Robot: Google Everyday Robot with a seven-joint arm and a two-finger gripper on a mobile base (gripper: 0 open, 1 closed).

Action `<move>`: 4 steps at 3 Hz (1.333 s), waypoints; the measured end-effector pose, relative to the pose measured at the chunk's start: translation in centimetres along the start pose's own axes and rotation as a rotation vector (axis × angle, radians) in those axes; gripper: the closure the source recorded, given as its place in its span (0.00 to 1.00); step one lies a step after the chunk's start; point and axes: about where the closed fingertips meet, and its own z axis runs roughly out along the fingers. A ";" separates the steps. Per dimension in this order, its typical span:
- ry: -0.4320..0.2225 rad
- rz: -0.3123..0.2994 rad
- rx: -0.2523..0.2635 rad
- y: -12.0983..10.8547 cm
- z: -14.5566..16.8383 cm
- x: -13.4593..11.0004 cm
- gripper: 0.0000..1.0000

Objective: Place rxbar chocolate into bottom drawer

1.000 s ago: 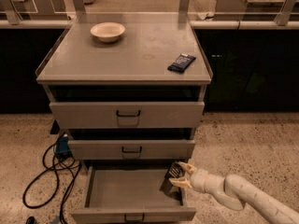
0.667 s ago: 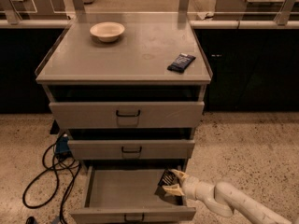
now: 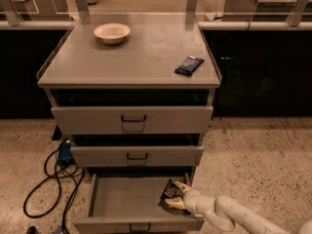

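Observation:
The bottom drawer [image 3: 117, 201] is pulled open at the foot of the grey cabinet. My gripper [image 3: 175, 197] reaches in from the lower right, over the drawer's right side. It is shut on the rxbar chocolate [image 3: 168, 191], a dark wrapper with white lettering, held tilted inside the drawer near its right wall. A dark blue wrapped bar [image 3: 189, 65] lies on the cabinet top at the right.
A cream bowl [image 3: 112, 32] sits on the cabinet top [image 3: 131, 57] at the back left. The top drawer [image 3: 132, 119] and middle drawer [image 3: 136, 156] are closed. Black cables [image 3: 51, 179] lie on the floor to the left.
My gripper with the bar has moved left and down, from beside the drawer's right edge to inside the open drawer.

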 end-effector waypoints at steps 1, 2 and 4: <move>-0.019 -0.024 -0.005 0.1 0.2 -0.5 1.00; 0.017 -0.060 -0.056 -0.8 1.8 -0.4 1.00; 0.081 -0.099 -0.140 -1.0 5.2 0.1 1.00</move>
